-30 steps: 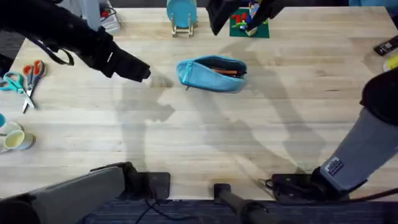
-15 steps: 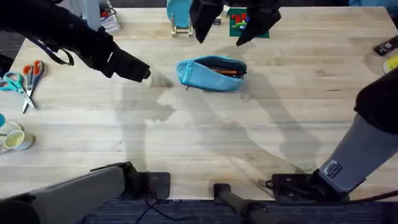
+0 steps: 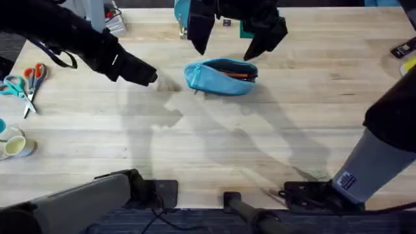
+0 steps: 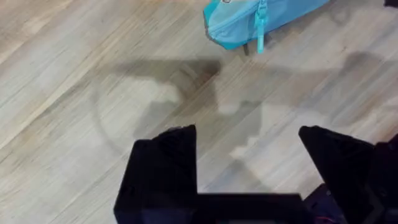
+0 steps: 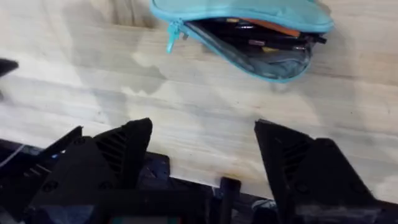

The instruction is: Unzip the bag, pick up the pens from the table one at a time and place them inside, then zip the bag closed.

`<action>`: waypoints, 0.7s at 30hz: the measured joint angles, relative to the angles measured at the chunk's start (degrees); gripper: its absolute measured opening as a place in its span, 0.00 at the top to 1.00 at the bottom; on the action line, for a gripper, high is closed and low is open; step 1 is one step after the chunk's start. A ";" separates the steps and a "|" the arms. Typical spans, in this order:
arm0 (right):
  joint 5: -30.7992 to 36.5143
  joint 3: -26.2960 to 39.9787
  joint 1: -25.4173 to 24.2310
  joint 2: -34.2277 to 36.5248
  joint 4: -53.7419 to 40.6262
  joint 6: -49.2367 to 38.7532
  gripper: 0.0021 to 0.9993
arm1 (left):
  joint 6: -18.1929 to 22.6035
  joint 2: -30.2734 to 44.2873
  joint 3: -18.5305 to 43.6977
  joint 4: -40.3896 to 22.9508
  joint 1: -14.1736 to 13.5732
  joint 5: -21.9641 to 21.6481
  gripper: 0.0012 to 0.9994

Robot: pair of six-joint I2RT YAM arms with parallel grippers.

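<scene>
Scissors [image 3: 29,81] lie far from unzipped bag [image 3: 221,77]; both arms' jaws released.

A robot lab's craft desk [image 3: 214,143]: pale joined planks carrying scissors [image 3: 29,79], toy bricks [image 3: 246,26] and two mounted arms.

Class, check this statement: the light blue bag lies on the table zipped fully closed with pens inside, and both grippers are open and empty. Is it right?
Not quite. The bag is unzipped: the right wrist view shows its mouth gaping, with the pens visible inside. The rest holds: it lies on the table, and the left gripper and right gripper are open and empty.
</scene>
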 joint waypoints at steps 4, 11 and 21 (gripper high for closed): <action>0.60 0.00 0.00 0.01 0.00 2.02 0.00 | 0.00 0.00 0.00 -0.02 0.00 0.00 0.01; 0.65 0.00 0.55 0.25 0.09 3.80 0.00 | 0.00 0.00 0.00 -0.02 0.00 0.00 0.01; 0.62 0.00 1.35 3.61 1.35 5.46 0.00 | 0.00 0.00 0.00 -0.02 0.00 0.00 0.01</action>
